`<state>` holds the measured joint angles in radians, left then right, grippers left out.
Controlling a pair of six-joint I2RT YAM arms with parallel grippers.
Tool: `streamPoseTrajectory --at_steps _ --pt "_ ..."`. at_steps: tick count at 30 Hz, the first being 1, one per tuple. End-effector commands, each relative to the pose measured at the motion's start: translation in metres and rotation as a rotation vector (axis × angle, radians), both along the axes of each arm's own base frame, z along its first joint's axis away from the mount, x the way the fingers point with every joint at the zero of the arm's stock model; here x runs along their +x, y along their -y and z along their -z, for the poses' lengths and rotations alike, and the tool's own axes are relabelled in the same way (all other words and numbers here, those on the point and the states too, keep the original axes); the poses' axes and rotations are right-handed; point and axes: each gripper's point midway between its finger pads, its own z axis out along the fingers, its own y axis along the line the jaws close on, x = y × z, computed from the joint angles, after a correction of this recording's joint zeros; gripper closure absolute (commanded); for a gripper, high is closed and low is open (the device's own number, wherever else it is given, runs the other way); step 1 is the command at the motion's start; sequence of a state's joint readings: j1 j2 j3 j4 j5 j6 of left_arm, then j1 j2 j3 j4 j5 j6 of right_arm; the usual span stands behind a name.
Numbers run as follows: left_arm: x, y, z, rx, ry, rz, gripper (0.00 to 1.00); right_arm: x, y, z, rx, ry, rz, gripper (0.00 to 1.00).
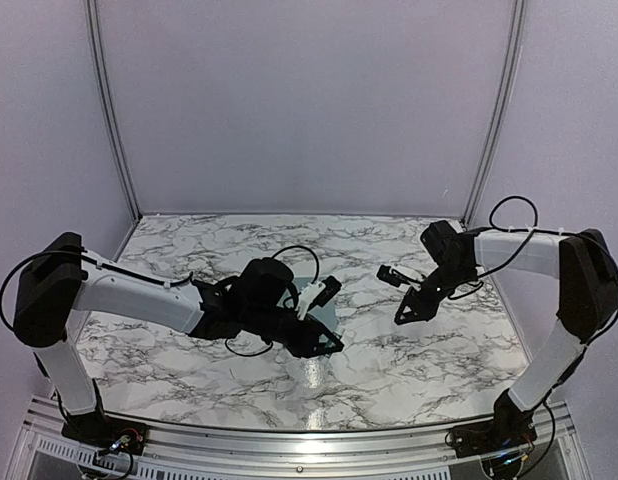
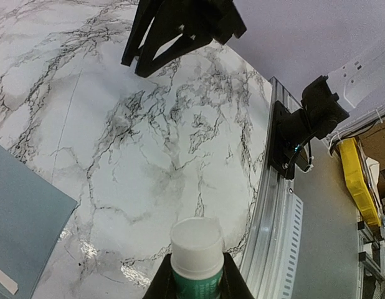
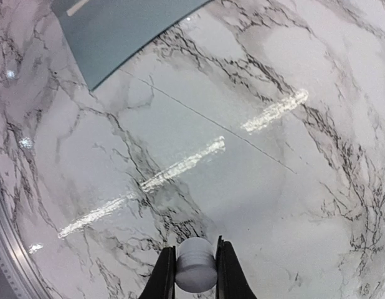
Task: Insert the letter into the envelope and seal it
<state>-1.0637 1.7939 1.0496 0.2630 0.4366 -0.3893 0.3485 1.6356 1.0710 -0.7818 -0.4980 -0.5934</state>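
Our left gripper (image 2: 197, 281) has its jaws clamped on a white-capped green tube (image 2: 197, 252), likely glue for sealing, and our right gripper (image 3: 195, 274) pinches a small white cap (image 3: 195, 264). The matte grey-blue envelope (image 1: 322, 318) lies flat on the glossy marble bench (image 1: 409, 350) under the left arm. We see no letter.

The marble table (image 1: 409, 340) carries the flat grey-blue envelope (image 1: 324, 318).

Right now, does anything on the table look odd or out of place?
Nothing is spilled or damaged. One oddity: the letter shows in no view, only the envelope by the left claw, which grips a white-green tube. The right claw grips a small white round piece.
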Motion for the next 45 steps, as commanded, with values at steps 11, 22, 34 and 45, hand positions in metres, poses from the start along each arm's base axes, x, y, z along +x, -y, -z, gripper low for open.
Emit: streamPoseTrajectory --at_steps 11,22,34,45 --pt "0.013 -0.011 -0.045 -0.065 0.079 -0.088 1.00 0.033 0.031 0.024 -0.172 0.203 0.125 0.90" --pt "0.018 -0.018 -0.052 -0.070 0.089 -0.142 1.00 0.027 0.041 0.039 -0.214 0.211 0.124 0.76" --pt "0.039 -0.022 -0.064 -0.076 0.127 -0.255 0.97 0.026 0.022 -0.016 -0.083 0.233 0.118 0.58" --pt "0.092 -0.016 -0.135 -0.209 0.307 -0.484 0.97 0.039 -0.038 -0.183 0.367 0.402 0.053 0.56"
